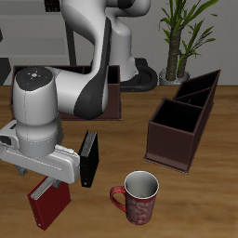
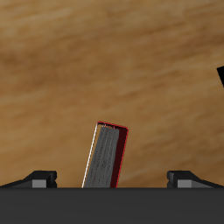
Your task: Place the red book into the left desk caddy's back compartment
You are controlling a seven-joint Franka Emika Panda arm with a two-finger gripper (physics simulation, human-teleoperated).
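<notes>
The red book (image 1: 46, 206) stands upright near the table's front edge, and the wrist view shows its white page edges (image 2: 106, 156) from above. My gripper (image 1: 51, 180) hangs just over it, open, and its fingertips (image 2: 42, 178) stand wide apart on either side of the book without touching it. The left desk caddy (image 1: 184, 119) is a dark brown box behind my arm. Its back compartment (image 1: 199, 93) is the taller section with sloping walls. Its low square section (image 1: 173, 130) is at its right end.
A black book (image 1: 89, 158) stands upright close beside the gripper, and its corner shows in the wrist view (image 2: 220, 80). A red mug (image 1: 139, 198) sits between the books and the right caddy. A second dark brown caddy (image 1: 113, 95) stands at the right. A potted plant (image 1: 177, 42) is at the back.
</notes>
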